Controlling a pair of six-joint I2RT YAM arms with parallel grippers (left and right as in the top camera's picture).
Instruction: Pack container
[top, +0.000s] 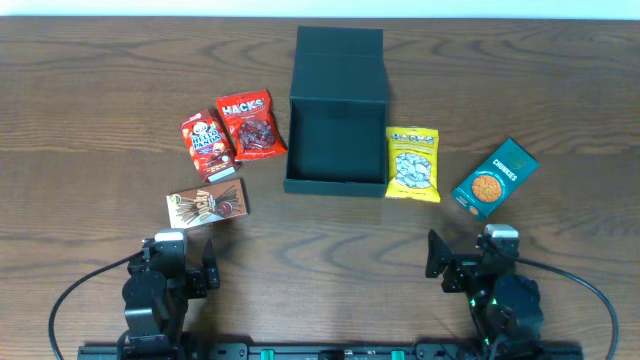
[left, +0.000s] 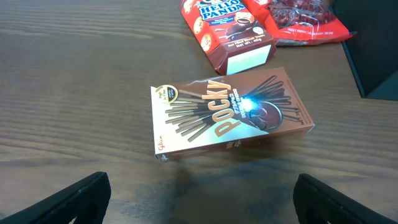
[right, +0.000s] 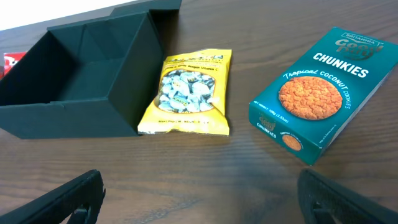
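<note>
Container, dark teal-green rigid square box, sits centre-back on brown wooden worktop, hinged lid flipped open. Yellow plastic snack pouch lies against its right wall; teal cardboard Chunkies cookie box further right. Left side: red Hacks bag, red Hello Panda box, brown Pocky carton nearer. Left gripper and right gripper hover at near edge, both jaws spread, holding nothing.

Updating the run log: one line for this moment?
container open, empty | nothing packed | left end effector open | right end effector open
</note>
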